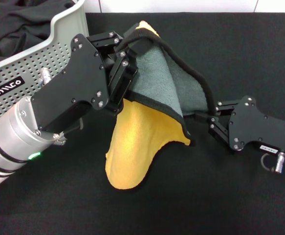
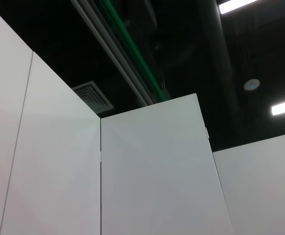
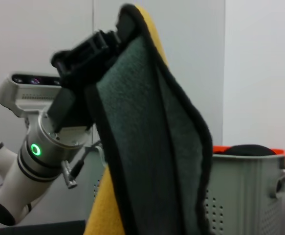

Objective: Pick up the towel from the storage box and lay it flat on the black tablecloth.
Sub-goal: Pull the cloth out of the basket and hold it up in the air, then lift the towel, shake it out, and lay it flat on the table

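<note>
Two grippers are on the job, the left clamped on the towel (image 1: 154,117), the right still closing on it. From the head view, the left gripper (image 1: 120,58) pinches the towel's upper edge near a corner, just past the box (image 1: 34,73), and holds it up over the tablecloth (image 1: 240,58). The right gripper (image 1: 206,117) is closing on the black trim lower down on the other side, close to the cloth. Between them the grey face hangs like a little tent, and the yellow side flops down in a tongue whose tip looks to rest on the tablecloth. So the towel is out of the box, held in the air and not flat yet. A dark cloth (image 1: 20,24) sits inside the box, with a bit of yellow at the box's far left edge.

Left wrist view is no help: just white panels (image 2: 147,171) and a dark ceiling with lights, since that camera points up and away.

Right wrist view looks across at the towel (image 3: 152,147) hanging in a folded drape, grey side facing, trim running down both edges. The left gripper (image 3: 91,49) bites it at the top, with the green ring lit on the arm. The box (image 3: 250,191) sits behind.

Taking hold of two separate edges makes sense, probably so the arms can pull apart and spread it before lowering. Still folded, so stretching it out seems the main thing left.
</note>
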Controlling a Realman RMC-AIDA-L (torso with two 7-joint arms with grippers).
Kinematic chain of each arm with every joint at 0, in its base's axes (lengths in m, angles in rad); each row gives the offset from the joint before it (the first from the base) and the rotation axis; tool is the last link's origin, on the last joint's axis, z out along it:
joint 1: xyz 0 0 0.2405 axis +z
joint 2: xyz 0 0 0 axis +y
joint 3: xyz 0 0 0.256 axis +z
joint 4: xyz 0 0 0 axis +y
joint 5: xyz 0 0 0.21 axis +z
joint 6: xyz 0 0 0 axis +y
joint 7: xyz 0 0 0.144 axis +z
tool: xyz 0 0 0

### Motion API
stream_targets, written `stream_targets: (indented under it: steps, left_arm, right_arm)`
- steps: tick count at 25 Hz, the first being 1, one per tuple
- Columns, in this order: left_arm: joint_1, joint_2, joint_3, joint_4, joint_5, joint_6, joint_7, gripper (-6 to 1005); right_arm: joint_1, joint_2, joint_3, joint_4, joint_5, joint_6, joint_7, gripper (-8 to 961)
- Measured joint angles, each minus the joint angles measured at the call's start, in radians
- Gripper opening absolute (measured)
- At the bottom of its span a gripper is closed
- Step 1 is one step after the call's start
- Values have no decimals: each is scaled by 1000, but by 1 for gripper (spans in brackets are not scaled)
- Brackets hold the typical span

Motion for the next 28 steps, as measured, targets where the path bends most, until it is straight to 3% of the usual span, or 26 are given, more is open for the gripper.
stream_targets:
  steps: [5,10,18,20,23,26,28]
  left_arm:
    - [0,0,0,-5,0,0,0,25]
    - [22,2,0,-9,0,-3,9,25]
    - [46,9,3,-93,13,-13,38,26]
    - [52,7,4,-111,27,-24,47,27]
    - [53,1,5,-119,73,-53,61,27]
    - [47,-1,6,-119,130,-79,64,27]
    - [43,-1,6,-119,160,-98,64,28]
  right_arm:
    - [0,-3,0,-1,-3,44,-18,22]
    - [7,-14,9,-26,1,76,-13,16]
    - [-1,-64,150,-215,-3,204,101,16]
    - [-1,-66,202,-262,-4,212,143,16]
    - [8,-52,290,-315,-4,208,195,16]
    - [25,-46,320,-339,-4,207,217,16]
    - [70,-42,343,-367,-4,201,253,15]
